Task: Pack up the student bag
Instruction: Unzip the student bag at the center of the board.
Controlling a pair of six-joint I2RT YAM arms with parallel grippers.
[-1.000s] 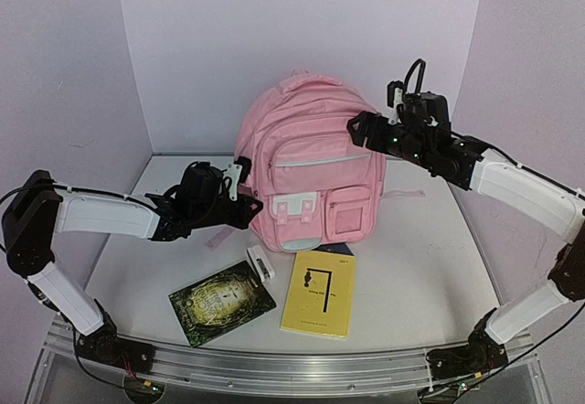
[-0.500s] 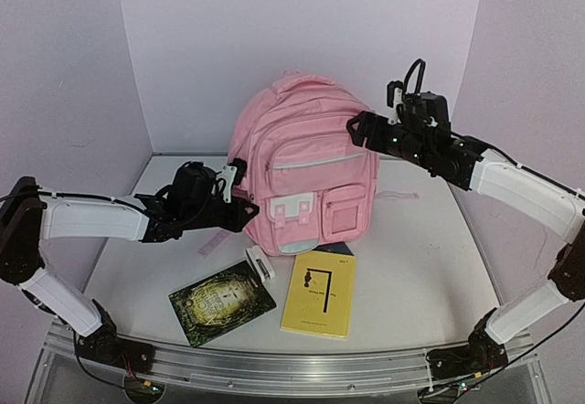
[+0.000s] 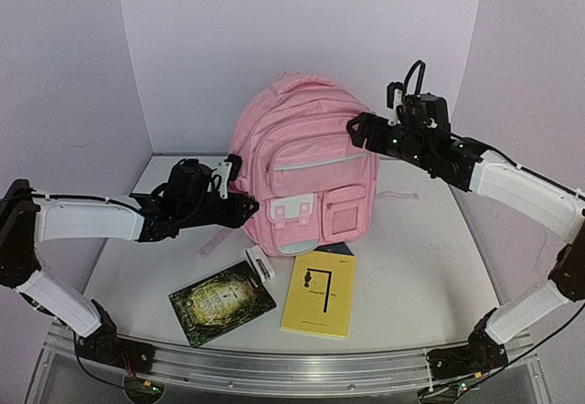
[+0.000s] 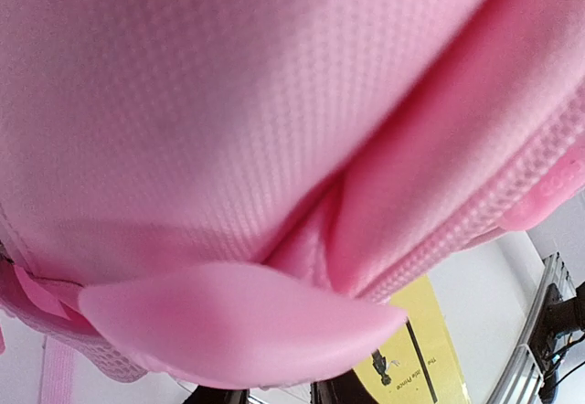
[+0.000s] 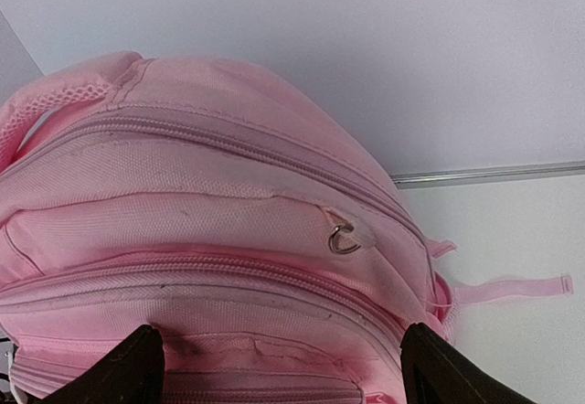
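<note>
The pink student bag (image 3: 306, 171) stands upright at the middle back of the table. My left gripper (image 3: 239, 205) presses against its lower left side. In the left wrist view pink fabric (image 4: 228, 102) fills the frame. A pink flap (image 4: 238, 317) lies across my left gripper (image 4: 279, 395), hiding the jaws. My right gripper (image 3: 358, 132) is at the bag's upper right. Its fingers (image 5: 137, 367) stand wide apart, straddling the bag's top (image 5: 228, 203) near a metal ring (image 5: 343, 238).
In front of the bag lie a yellow book (image 3: 318, 292), a dark green book (image 3: 221, 302) and a small white object (image 3: 260, 263). Loose pink straps (image 3: 216, 239) trail on the table beside the bag. Walls close in on both sides and behind.
My left arm has shifted slightly left and its gripper has risen a little along the bag's left side. The right arm has not visibly moved, but the bag has shifted slightly to the left.
</note>
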